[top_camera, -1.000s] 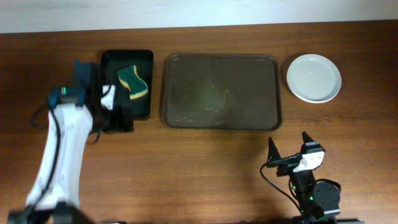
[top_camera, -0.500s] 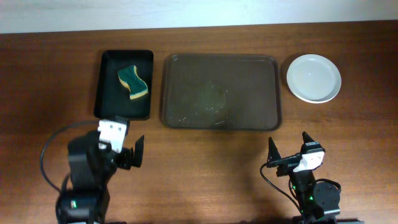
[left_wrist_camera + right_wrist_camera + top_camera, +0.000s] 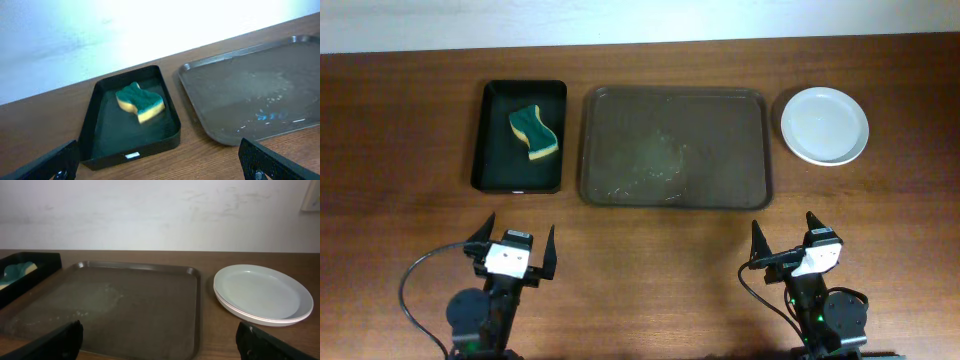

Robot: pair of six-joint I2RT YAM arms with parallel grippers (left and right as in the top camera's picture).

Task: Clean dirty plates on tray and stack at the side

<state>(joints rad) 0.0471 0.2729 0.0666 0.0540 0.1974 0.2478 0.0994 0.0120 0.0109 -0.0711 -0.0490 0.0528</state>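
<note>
White plates (image 3: 824, 125) lie stacked on the table to the right of the tray (image 3: 675, 146); the right wrist view shows their stacked rims (image 3: 262, 294). The brown-grey tray (image 3: 115, 310) carries only faint smears and crumbs. My left gripper (image 3: 522, 221) rests near the front edge, open and empty, facing the black tray. My right gripper (image 3: 781, 220) also sits at the front edge, open and empty, facing the gap between tray and plates. Both wrist views show each gripper's fingers spread wide at the bottom corners, the left gripper (image 3: 157, 162) and the right gripper (image 3: 160, 342) with the trays between.
A smaller, deeper black tray (image 3: 490, 150) stands left of the big tray and holds a green and yellow sponge (image 3: 534, 132), also seen as the sponge (image 3: 140, 101) in the left wrist view. A pale wall runs behind the table's far edge.
My left arm has pulled back from the black tray to the front edge of the table, its gripper still open. The right arm, plates and sponge have not moved.
</note>
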